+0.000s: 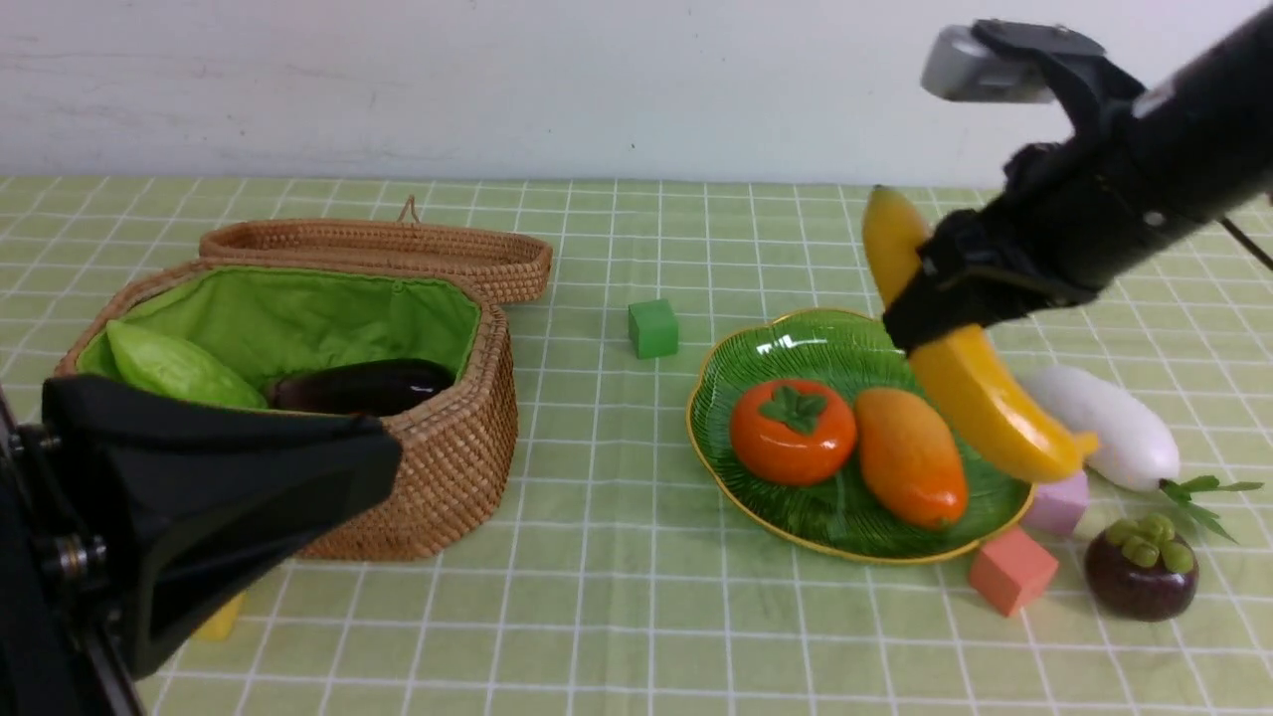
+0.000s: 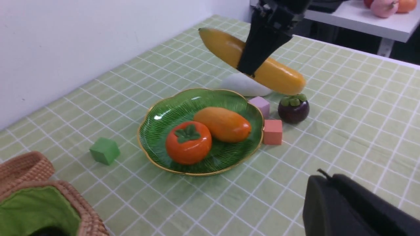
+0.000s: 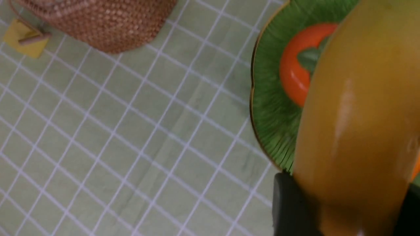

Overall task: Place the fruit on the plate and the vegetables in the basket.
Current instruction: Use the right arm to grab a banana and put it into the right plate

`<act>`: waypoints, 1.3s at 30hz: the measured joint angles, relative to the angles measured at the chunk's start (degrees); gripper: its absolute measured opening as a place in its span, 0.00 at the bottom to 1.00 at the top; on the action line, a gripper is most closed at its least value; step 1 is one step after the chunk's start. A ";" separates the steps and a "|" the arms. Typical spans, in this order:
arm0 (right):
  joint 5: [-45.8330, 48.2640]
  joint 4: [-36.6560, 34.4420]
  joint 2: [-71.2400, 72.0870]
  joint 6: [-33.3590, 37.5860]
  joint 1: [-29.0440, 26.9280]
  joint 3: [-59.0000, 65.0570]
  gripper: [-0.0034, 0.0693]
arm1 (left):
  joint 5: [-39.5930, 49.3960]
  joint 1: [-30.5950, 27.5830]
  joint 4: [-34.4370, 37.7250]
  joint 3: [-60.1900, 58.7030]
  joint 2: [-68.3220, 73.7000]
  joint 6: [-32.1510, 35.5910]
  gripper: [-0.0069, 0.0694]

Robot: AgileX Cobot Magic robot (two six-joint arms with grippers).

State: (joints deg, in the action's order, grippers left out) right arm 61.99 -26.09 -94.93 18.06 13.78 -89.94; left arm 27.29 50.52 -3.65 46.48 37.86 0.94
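The right gripper [image 1: 935,308] clamps the glossy, curved yellow banana [image 1: 985,408] around its middle, holding it tilted in the air over the right edge of the green gold-rimmed plate [image 1: 786,343], while the left gripper [image 1: 383,462], jaws closed, hangs near left by the basket [image 1: 457,438].

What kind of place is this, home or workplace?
Probably a robot lab bench, not a home: a checked cloth under a bare white wall, a plate of toy fruit, and the right claw holding a banana.
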 joint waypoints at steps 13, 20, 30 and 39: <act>7.39 11.01 -26.55 5.62 0.00 -26.96 0.48 | -0.44 0.00 -2.13 0.00 0.00 -0.42 0.08; 7.35 13.50 -30.87 5.62 0.00 -29.77 0.48 | -0.14 0.00 -2.17 0.00 0.00 -0.42 0.08; 8.77 8.74 -30.81 5.62 0.00 -30.63 0.48 | 0.63 0.00 -2.19 0.00 0.00 -0.42 0.08; 8.81 8.49 -31.98 6.90 0.00 -30.79 0.48 | 0.63 0.00 -2.19 0.00 0.00 -0.42 0.08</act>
State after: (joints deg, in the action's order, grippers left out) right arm 70.80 -17.61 -126.91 24.95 13.78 -120.73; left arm 27.92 50.52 -5.84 46.48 37.86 0.52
